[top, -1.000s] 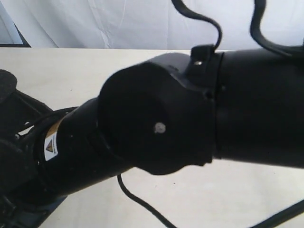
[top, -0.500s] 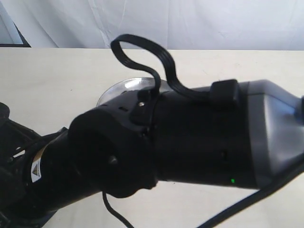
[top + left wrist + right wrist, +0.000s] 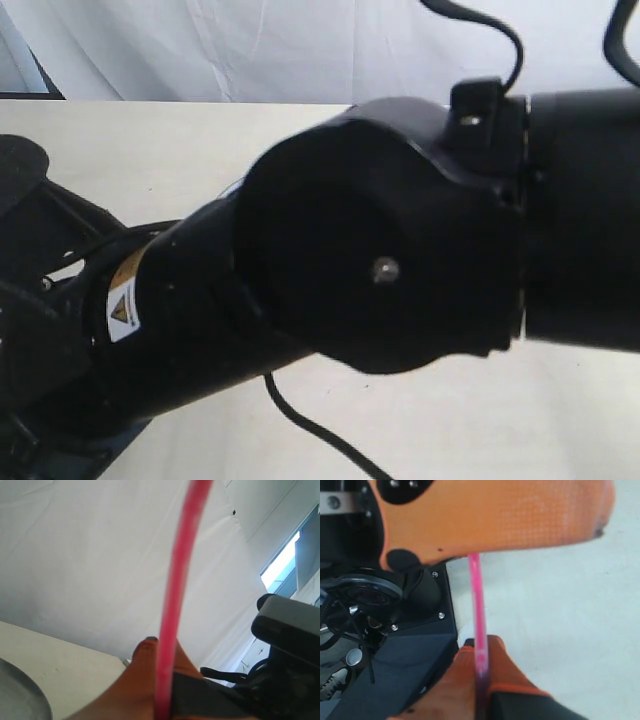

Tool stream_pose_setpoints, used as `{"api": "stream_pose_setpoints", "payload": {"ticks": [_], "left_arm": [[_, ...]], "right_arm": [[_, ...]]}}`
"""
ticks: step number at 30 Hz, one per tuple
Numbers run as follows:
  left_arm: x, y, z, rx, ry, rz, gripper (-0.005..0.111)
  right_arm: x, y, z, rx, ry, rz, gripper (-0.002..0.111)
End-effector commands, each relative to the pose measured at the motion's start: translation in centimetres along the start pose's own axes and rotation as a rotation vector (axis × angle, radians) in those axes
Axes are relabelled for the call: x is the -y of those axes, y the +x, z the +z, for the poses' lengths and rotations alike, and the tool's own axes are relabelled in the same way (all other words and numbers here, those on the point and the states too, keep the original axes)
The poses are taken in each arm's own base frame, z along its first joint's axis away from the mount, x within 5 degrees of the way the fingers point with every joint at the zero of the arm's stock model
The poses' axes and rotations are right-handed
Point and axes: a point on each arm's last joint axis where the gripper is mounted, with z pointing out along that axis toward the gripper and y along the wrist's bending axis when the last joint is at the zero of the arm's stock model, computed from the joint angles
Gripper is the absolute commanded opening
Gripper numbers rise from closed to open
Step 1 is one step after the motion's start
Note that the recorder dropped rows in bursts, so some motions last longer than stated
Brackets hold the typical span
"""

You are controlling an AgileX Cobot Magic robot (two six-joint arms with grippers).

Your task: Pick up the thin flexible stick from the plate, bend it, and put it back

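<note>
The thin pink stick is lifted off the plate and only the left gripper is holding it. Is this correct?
Not entirely. The thin pink stick is off the plate, but both grippers hold it: the right wrist view shows the right gripper shut on it too, as the left gripper is.

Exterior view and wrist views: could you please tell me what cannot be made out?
Exterior view: the black robot arm blocks almost everything.
Left wrist view: the thin pink-red flexible stick runs off the top edge; the round shiny silver metal plate is cropped.
Right wrist view: an orange gripper finger hides the stick's far end.
</note>
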Motion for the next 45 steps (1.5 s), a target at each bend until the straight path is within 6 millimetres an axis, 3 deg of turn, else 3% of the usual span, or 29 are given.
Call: {"api": "stream_pose_setpoints", "payload": {"ticks": [1,5,11,13,15,19,24,31,42,45], "left_arm": [[-0.2,0.3,-0.1,-0.017,-0.004,0.018,0.0],[-0.3,0.3,-0.1,-0.016,-0.014,0.021,0.0],[-0.3,0.3,-0.1,-0.019,-0.01,0.025,0.0],[-0.2,0.3,-0.1,-0.019,-0.009,0.024,0.0],[-0.1,0.3,-0.1,-0.017,0.003,0.014,0.0],[0.2,0.3,-0.1,-0.021,0.038,0.005,0.0],[0.3,0.3,-0.1,-0.021,0.053,-0.002,0.0],[0.8,0.0,-0.1,0.016,0.105,-0.08,0.0],[0.3,-0.2,-0.1,0.039,0.058,-0.103,0.001],[0.3,-0.3,-0.1,0.049,0.054,-0.118,0.007]], "right_arm": [[0.4,-1.3,-0.7,0.104,0.034,0.008,0.001],[0.4,-1.3,-0.7,0.104,0.034,0.008,0.001],[0.3,-1.4,-0.7,0.114,0.029,0.026,0.05],[0.5,-1.5,-0.5,0.13,0.038,0.027,0.057],[0.6,-1.4,-0.1,0.133,0.045,0.029,0.053],[0.9,-1.2,0.9,0.126,0.054,0.034,0.034],[1.3,-1.1,2.0,0.143,0.075,0.039,-0.001],[1.7,-0.2,3.9,0.091,0.076,0.046,-0.001],[1.3,0.3,3.5,0.019,0.04,0.043,-0.001],[1.1,0.4,3.0,0.005,0.026,0.043,-0.001]]}}
